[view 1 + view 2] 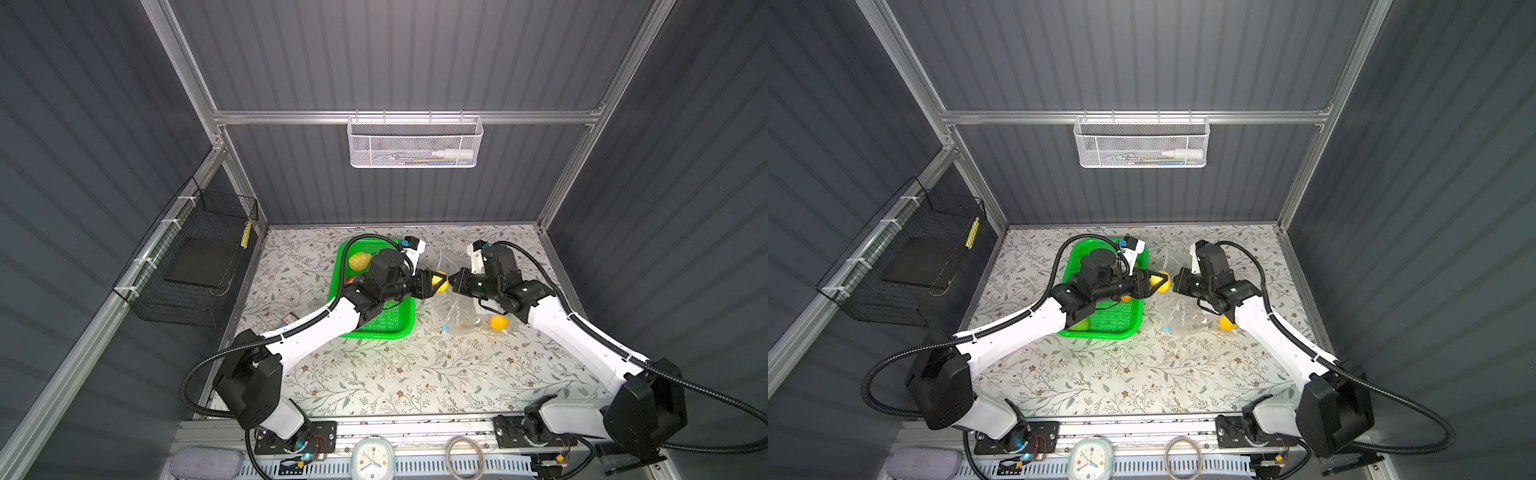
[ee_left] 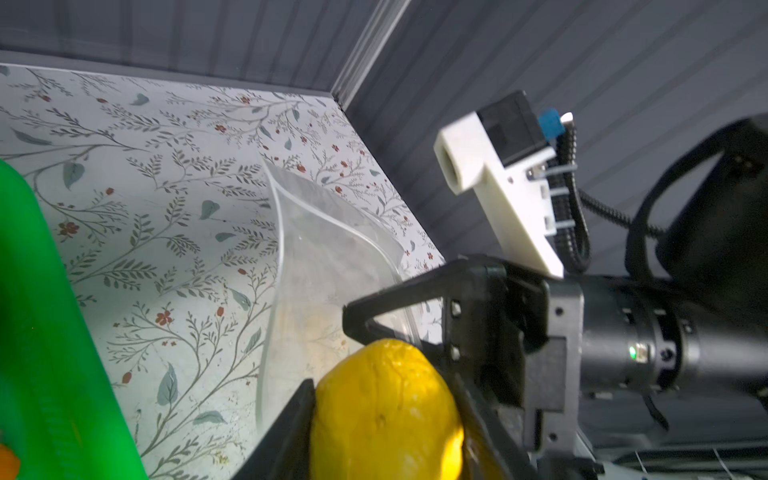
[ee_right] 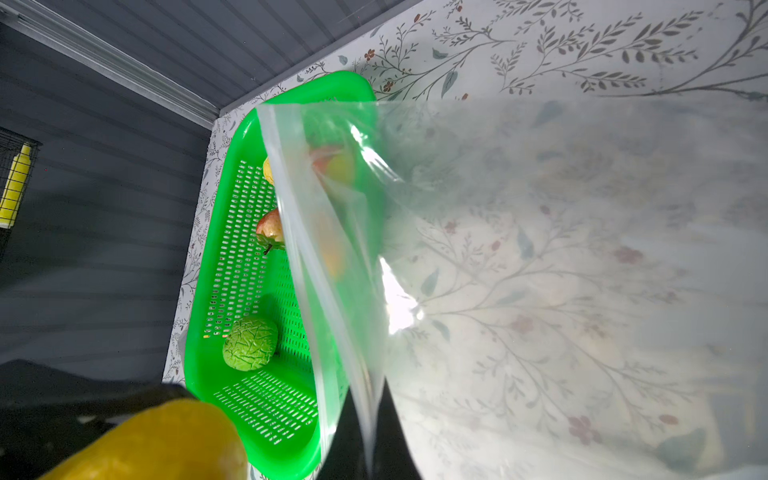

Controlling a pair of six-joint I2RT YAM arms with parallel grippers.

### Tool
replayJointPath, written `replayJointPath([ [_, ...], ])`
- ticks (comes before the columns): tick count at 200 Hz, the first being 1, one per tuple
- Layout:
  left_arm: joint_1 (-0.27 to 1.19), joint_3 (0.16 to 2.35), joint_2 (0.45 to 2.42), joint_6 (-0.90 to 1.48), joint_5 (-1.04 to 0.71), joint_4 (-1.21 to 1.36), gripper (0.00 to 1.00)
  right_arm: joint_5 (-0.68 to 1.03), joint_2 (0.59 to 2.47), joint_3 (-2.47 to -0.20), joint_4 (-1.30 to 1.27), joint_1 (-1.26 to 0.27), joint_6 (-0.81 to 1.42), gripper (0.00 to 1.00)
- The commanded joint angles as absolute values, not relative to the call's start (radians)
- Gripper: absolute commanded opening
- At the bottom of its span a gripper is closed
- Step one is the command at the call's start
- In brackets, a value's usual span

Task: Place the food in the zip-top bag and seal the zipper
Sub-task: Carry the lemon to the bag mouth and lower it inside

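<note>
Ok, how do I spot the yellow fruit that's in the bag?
Find the green perforated plastic basket; beside it is the crinkly clear plastic zip-top bag. The round yellow toy fruit sits inside the bag's near corner. Unlike the oval yellow fruit pinched in the left gripper, it lies behind plastic.

- Table (image 1: 374,374): flat top with a pale covering printed with leaves and small flowers, seen in both top views (image 1: 1100,374).
- Basket (image 1: 374,334): green, perforated, standing on the far left-centre of the top.
- Bag (image 1: 461,320): clear plastic, just right of the basket. Its right side rests on the top and the side facing the basket is lifted.
- Small red-and-white item (image 1: 288,319): near the left edge, partly hidden, kind unclear.
</note>
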State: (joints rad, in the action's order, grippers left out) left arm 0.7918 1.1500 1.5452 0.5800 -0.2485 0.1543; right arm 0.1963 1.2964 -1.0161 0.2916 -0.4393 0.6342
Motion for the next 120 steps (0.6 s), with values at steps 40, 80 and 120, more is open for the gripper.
replayJointPath([
  [40, 0.817, 1.135, 1.609, 0.671, -0.172, 0.256, 0.50, 0.197, 1.210, -0.976, 0.240, -0.440, 0.705, 0.00],
  [80, 0.832, 1.166, 1.636, 0.654, -0.170, 0.206, 0.50, 0.188, 1.186, -0.962, 0.225, -0.440, 0.715, 0.00],
  [120, 0.851, 1.201, 1.665, 0.615, -0.127, 0.103, 0.50, 0.196, 1.173, -0.960, 0.224, -0.440, 0.716, 0.00],
])
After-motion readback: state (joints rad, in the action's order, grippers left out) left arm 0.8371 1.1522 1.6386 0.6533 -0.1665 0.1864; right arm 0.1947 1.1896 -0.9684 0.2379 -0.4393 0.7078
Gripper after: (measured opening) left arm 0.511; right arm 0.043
